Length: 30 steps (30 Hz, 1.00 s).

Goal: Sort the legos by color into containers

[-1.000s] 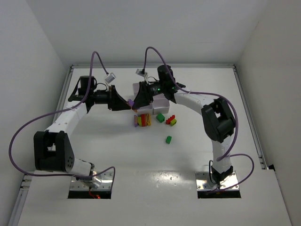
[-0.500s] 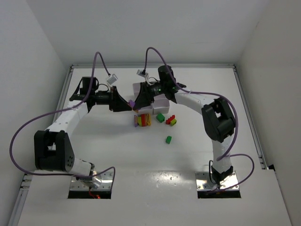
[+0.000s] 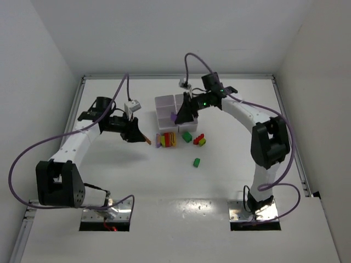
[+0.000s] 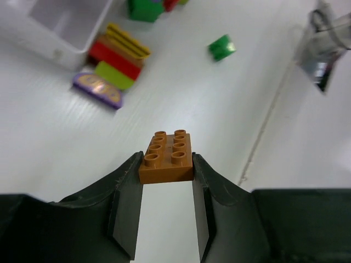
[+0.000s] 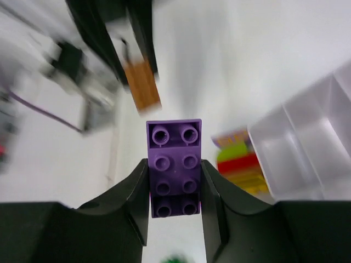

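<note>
My left gripper is shut on an orange brick, held above the table left of the pile. My right gripper is shut on a purple brick, well above the near edge of the white containers. Loose legos lie in front of the containers. They are a red, yellow and green stack with a purple piece beside it, a green brick, a red and yellow cluster and a lone green brick. The right wrist view shows the orange brick ahead and the containers to the right.
White walls enclose the table, with a raised rail along the left, back and right sides. Purple cables loop off both arms. Two base plates sit at the near edge.
The two grippers were close together over the containers' left front. They have drawn apart: the left came back toward me with the orange brick, the right shifted right with the purple brick.
</note>
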Motion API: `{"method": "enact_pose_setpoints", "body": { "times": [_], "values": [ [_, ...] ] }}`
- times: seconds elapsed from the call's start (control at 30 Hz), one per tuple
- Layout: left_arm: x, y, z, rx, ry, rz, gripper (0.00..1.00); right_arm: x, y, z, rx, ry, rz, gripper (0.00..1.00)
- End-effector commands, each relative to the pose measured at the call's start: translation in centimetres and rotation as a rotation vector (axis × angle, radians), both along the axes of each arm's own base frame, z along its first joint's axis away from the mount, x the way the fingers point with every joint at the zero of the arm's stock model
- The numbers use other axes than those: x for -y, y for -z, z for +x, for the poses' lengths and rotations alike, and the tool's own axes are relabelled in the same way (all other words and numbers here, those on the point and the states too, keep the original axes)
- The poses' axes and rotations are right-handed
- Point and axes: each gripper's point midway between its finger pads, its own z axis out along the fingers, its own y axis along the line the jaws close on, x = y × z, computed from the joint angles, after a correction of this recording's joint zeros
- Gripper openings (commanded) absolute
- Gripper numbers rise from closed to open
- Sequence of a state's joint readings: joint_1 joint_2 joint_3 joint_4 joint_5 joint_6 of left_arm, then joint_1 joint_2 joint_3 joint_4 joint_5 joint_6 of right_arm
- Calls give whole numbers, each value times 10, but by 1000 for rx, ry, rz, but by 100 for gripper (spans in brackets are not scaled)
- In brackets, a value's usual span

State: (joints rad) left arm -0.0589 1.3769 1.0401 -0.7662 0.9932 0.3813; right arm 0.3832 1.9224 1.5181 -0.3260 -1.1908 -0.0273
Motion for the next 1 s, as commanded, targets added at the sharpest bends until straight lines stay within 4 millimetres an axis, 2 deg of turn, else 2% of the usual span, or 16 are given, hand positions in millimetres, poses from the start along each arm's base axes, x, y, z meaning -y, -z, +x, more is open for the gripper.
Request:
{"method": "enact_pose_setpoints", "body": {
  "times": [0.0,0.03,0.07,0.1,0.13,0.17,0.3,0.33,0.5,0.53,0.67,0.77,0.83,0.9,0.93,0.97],
  "values": [
    [-33,2,24,132,-175,190,6,39,69,-83,220,-292,-332,0],
    [-38,-1,32,167,-237,205,6,45,82,-87,261,-300,-375,0],
    [-53,5,41,180,-319,276,6,60,101,-104,286,-308,-456,0],
    [-58,8,46,180,-363,297,6,59,108,-96,374,-289,-466,0],
    [-59,8,50,176,-395,306,6,71,128,-106,390,-299,-531,0],
    [-68,15,55,162,-443,349,6,72,131,-108,426,-306,-546,0],
    [-70,41,56,79,-469,385,6,68,145,-119,451,-355,-600,0],
    [-72,47,57,56,-495,387,8,70,154,-117,441,-346,-623,0],
    [-60,71,60,12,-487,401,13,57,171,-116,458,-343,-661,0],
    [-63,79,57,-4,-492,420,13,51,170,-118,475,-352,-652,0],
    [-59,94,57,-34,-474,449,15,47,186,-123,462,-387,-701,0],
    [-60,94,62,-33,-487,450,24,41,192,-121,456,-392,-742,1],
    [-59,97,64,-42,-485,454,32,41,197,-119,446,-386,-760,4],
    [-59,94,67,-34,-487,451,41,40,195,-120,454,-393,-769,18],
    [-59,94,67,-34,-487,451,44,40,195,-120,454,-394,-769,29],
    [-56,93,66,-37,-477,438,47,40,195,-120,454,-394,-769,32]
  ]
}}
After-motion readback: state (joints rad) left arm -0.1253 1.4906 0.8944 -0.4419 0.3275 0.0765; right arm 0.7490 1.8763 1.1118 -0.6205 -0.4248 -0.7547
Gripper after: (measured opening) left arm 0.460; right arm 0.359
